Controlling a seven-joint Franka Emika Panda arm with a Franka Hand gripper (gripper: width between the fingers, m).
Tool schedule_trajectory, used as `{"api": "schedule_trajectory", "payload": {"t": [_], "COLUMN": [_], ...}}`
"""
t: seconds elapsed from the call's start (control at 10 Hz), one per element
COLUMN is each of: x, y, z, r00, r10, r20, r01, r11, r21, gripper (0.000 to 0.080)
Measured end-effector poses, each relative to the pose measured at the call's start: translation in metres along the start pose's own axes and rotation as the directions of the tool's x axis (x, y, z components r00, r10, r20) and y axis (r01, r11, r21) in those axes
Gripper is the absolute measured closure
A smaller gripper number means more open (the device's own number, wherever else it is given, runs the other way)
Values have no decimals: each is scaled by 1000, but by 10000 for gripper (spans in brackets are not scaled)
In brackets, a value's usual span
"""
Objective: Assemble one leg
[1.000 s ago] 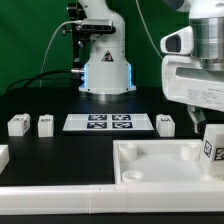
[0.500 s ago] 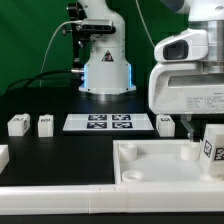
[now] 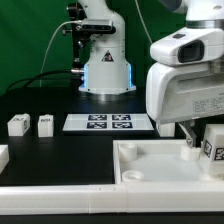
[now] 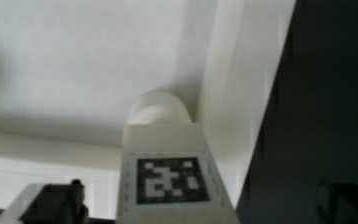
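Observation:
One leg (image 4: 167, 165), a white block with a black-and-white marker and a rounded peg end, lies between my two dark fingertips in the wrist view. My gripper (image 4: 202, 205) is open, with a gap between the leg and each fingertip. In the exterior view this leg (image 3: 212, 140) stands at the near right corner of the large white tray-like piece (image 3: 150, 165), just below the arm's white hand (image 3: 185, 85). Two more legs (image 3: 17, 124) (image 3: 45, 124) stand on the black table at the exterior view's left.
The marker board (image 3: 108, 122) lies on the table in front of the robot base (image 3: 105, 70). Another white part (image 3: 3, 157) shows at the exterior view's left edge. The tray fills the near foreground.
The arm's hand has moved toward the exterior view's left and now partly hides the leg that stood beside the marker board. The leg at the tray corner has stayed put.

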State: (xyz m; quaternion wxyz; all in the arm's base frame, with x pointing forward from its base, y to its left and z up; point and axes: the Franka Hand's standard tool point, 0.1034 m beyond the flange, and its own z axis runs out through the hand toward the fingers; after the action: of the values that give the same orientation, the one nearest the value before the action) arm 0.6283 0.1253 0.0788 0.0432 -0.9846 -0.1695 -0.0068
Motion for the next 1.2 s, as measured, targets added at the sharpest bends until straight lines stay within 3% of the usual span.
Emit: {"api": "schedule_trajectory", "payload": {"t": [0.1,0.2,0.3,0.4,0.5,1.0,1.2], "x": [0,0,0,0,-1,-1,-1], "y": [1,1,1,1,4,5,6], "z": [0,0,0,0,0,0,0], "r00": [1000,1000,1000,1000,1000,997,967], "r10": [3,3,3,3,5,79,254], "r20": [-1,0,0,-1,-1,-1,-1], "r01": [-3,-3,-3,-3,-5,-79,-254], "r11": [1000,1000,1000,1000,1000,997,967], "r21": [2,2,2,1,-3,-2,0], "gripper": [151,284,284,421,499,499,499]}}
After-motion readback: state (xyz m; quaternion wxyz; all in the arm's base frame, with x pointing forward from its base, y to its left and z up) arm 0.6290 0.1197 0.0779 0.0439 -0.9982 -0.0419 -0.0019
